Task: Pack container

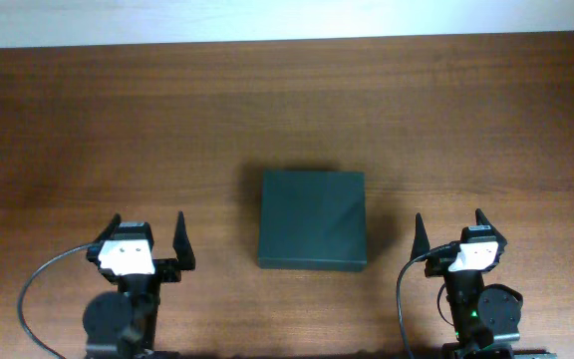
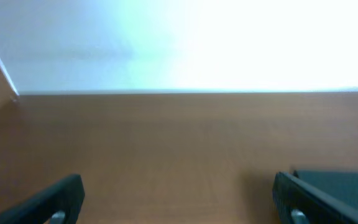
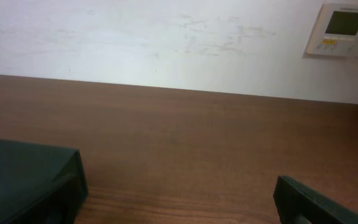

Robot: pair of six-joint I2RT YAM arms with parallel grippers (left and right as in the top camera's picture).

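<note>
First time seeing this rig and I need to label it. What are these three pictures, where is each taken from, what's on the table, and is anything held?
Two robot arms sit at a wooden table. The overhead picture looks straight down. The left gripper and right gripper are at the near edge, both open and holding nothing. Between them lies a dark green container, which looks closed. The other two pictures come from a camera on each wrist, looking forward past that arm's own fingers, and each catches part of the container. The right wrist view also shows a wall control panel.
</note>
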